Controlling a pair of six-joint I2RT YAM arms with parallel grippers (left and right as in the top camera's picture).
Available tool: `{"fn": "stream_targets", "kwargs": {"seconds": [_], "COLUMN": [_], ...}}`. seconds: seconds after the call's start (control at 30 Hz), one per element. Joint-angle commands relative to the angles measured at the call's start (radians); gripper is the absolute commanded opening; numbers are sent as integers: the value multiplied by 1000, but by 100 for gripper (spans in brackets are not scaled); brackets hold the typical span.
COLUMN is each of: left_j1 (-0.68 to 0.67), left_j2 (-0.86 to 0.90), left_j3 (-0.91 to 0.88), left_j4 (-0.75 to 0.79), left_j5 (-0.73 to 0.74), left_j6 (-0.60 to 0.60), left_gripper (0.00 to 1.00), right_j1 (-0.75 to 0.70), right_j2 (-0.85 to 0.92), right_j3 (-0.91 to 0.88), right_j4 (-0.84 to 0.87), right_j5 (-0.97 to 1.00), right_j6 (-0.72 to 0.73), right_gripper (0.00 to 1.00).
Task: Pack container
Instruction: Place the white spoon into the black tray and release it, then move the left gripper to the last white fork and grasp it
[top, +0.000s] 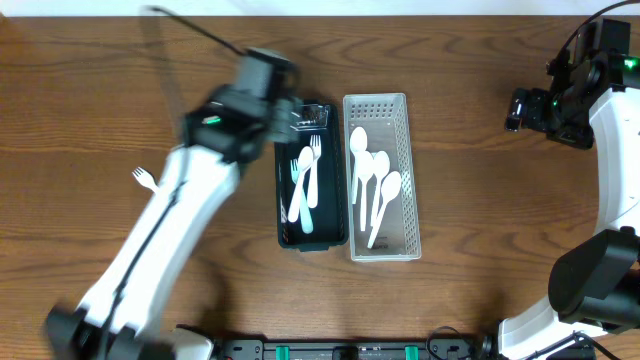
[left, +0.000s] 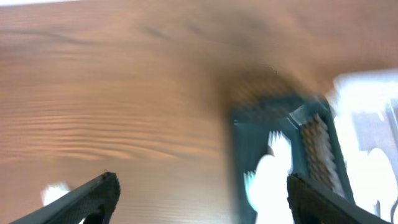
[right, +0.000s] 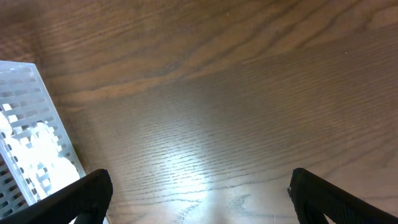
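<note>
A dark container (top: 340, 215) at the table's middle holds a white spoon, a white fork and a light-blue fork. Beside it on the right, a white slotted basket (top: 378, 104) holds several white spoons (top: 372, 180). One loose white fork (top: 144, 179) lies on the table to the left. My left gripper (top: 300, 118) is over the dark container's far end; it is motion-blurred. In the left wrist view the left gripper (left: 202, 193) is open and empty, with the dark container (left: 245, 146) and forks (left: 273, 177) at right. My right gripper (top: 517, 110) (right: 199, 193) is open and empty over bare wood.
The white basket's corner (right: 25, 106) shows at the left of the right wrist view. The right arm's base stands at the table's right edge (top: 600, 270). The left arm (top: 170, 220) stretches diagonally across the left half of the table.
</note>
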Motion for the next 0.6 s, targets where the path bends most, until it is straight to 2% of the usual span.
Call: {"fn": "stream_targets", "kwargs": {"seconds": [0.0, 0.1, 0.27, 0.4, 0.57], "left_j1": [173, 357, 611, 692, 715], "left_j2": [-88, -93, -7, 114, 287], "left_j3": [15, 14, -26, -39, -39], "left_j4": [-61, -132, -175, -200, -192], "left_j5": [-115, -98, 41, 85, 126], "left_j6": [-99, -246, -439, -529, -593], "left_gripper": [93, 95, 95, 95, 95], "right_j1": [-2, -2, -2, -2, -2], "right_j2": [9, 9, 9, 9, 9], "right_j3": [5, 5, 5, 5, 5], "right_j4": [-2, -10, -13, -13, -17], "right_j5": [-3, -3, -3, -3, -3], "right_j6": [-6, -6, -5, -5, -5], "right_gripper": [95, 95, 95, 95, 95]}}
